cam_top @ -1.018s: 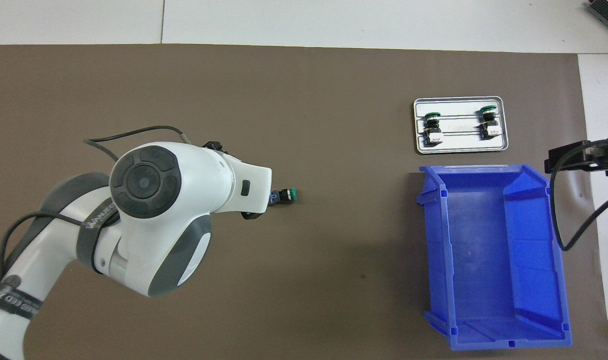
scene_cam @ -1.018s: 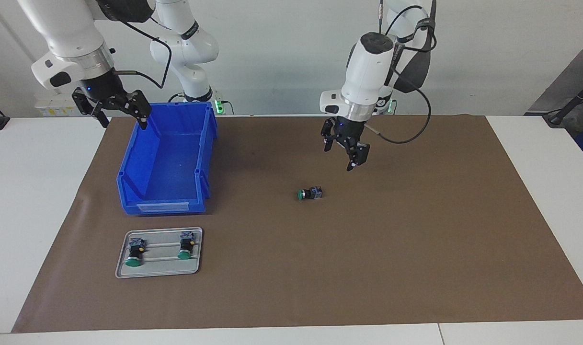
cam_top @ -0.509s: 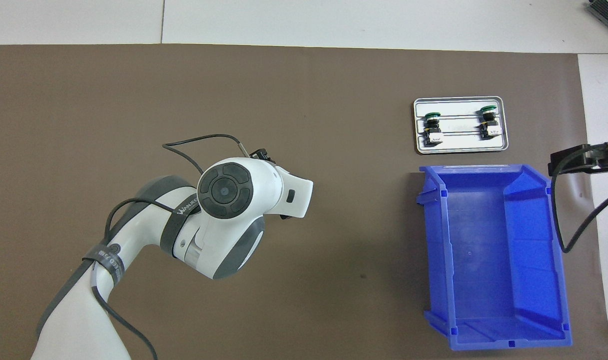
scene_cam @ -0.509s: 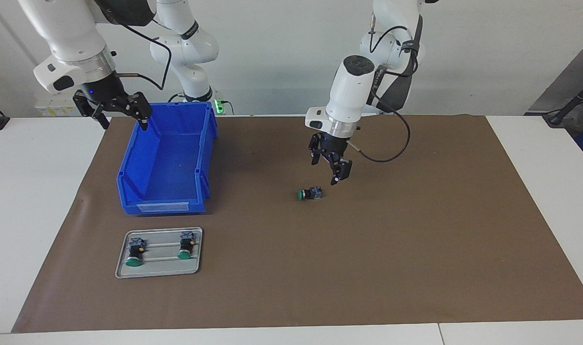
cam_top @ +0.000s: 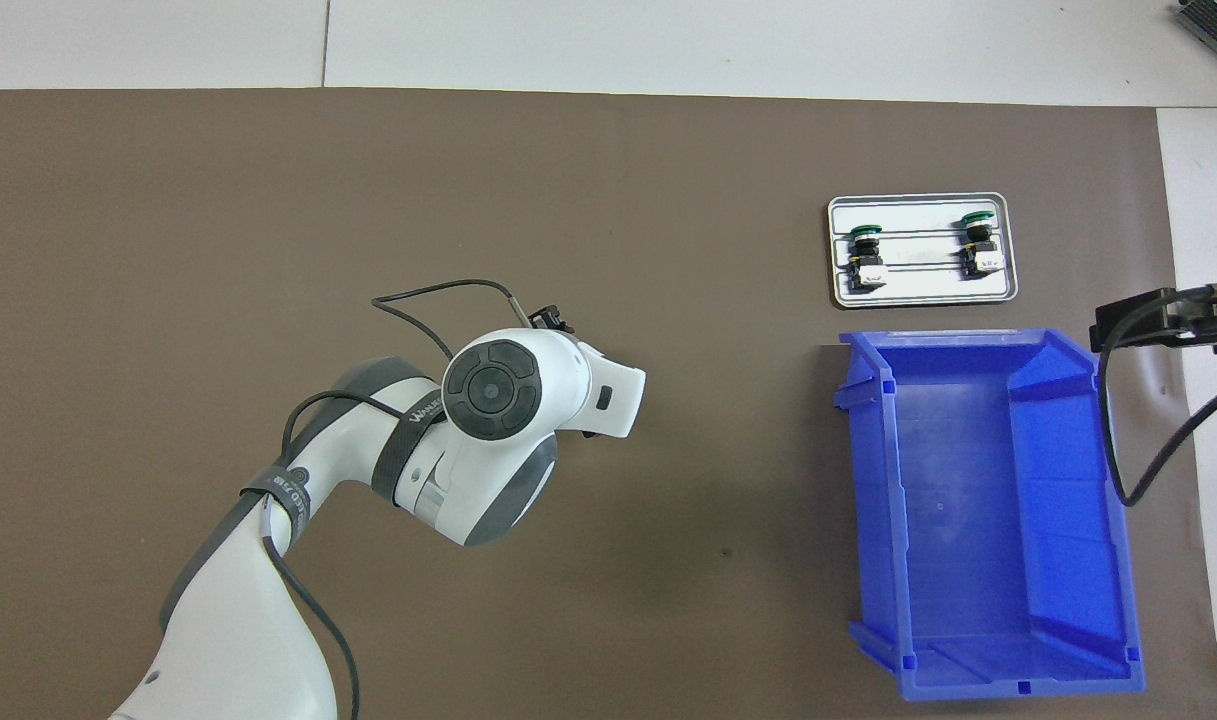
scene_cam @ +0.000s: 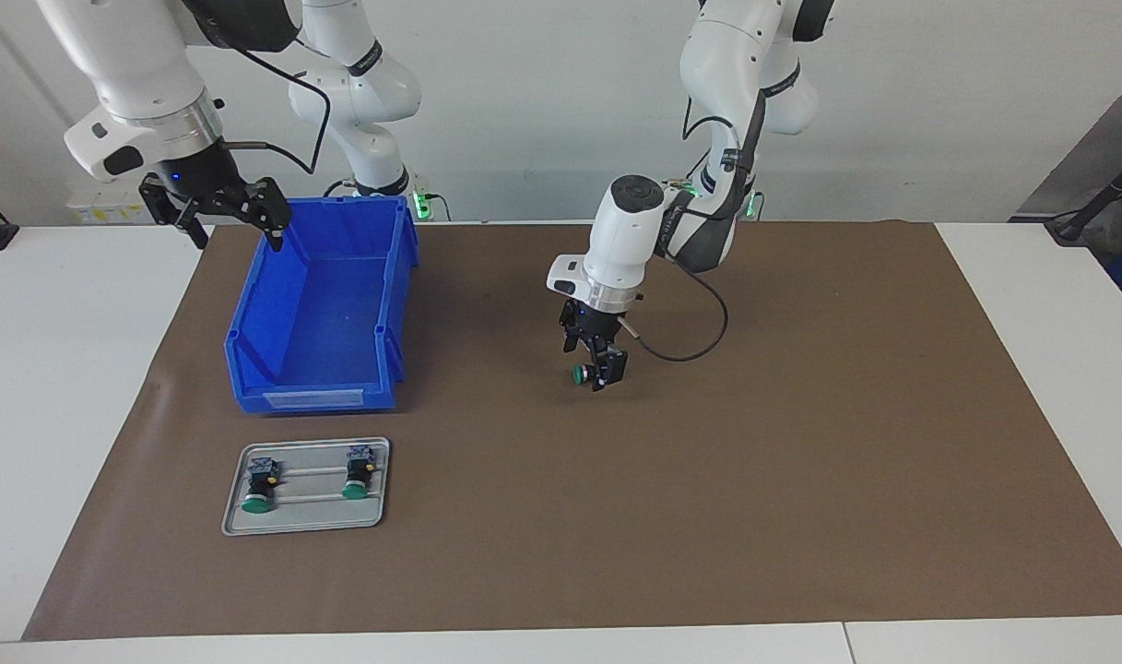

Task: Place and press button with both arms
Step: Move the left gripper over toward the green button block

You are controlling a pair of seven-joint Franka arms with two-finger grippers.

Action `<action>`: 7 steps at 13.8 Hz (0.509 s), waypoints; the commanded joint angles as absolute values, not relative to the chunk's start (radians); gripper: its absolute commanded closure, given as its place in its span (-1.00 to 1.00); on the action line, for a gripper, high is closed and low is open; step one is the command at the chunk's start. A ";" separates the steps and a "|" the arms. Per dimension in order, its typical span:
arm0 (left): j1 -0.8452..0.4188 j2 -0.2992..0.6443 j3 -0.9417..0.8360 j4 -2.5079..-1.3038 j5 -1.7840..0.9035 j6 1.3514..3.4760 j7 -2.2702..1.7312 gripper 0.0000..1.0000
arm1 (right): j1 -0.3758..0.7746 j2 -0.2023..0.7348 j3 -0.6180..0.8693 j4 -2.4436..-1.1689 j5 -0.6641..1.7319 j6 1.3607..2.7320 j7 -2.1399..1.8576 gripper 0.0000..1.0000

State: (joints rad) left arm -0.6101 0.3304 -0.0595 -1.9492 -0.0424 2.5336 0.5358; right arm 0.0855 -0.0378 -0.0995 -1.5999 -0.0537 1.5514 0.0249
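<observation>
The button (scene_cam: 580, 373) lies on its side on the brown mat near the table's middle, its green cap toward the right arm's end. My left gripper (scene_cam: 600, 367) is down at it, open, with its jaws on either side of the button's black body. In the overhead view the left arm's wrist (cam_top: 528, 395) hides both the button and the gripper. My right gripper (scene_cam: 218, 208) is open and empty; it waits in the air over the end of the blue bin farthest from the robots, and it shows at the edge of the overhead view (cam_top: 1158, 318).
A blue bin (scene_cam: 316, 398) (cam_top: 968, 342) stands open at the right arm's end. Farther from the robots than the bin lies a grey metal tray (scene_cam: 307, 518) (cam_top: 918, 292) holding two other green-capped buttons. A brown mat (scene_cam: 800, 461) covers the table.
My left arm has swung toward the table's middle and come down, from above the mat to the button. The button, bin and tray have not moved. The right gripper barely shifted.
</observation>
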 commanded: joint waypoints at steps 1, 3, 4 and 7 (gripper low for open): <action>-0.620 0.328 -0.044 -1.967 -0.057 2.521 0.581 -0.96 | 0.078 -0.054 -0.095 -1.614 -0.035 1.559 0.008 -1.00; -0.623 0.330 -0.044 -1.971 -0.057 2.497 0.601 -0.95 | 0.080 -0.057 -0.094 -1.614 -0.035 1.559 0.006 -1.00; -0.624 0.333 -0.046 -1.974 -0.057 2.491 0.613 -0.93 | 0.080 -0.057 -0.094 -1.614 -0.035 1.559 0.006 -1.00; -0.640 0.356 -0.046 -1.976 -0.055 2.496 0.620 -0.91 | 0.078 -0.057 -0.095 -1.614 -0.035 1.559 0.008 -1.00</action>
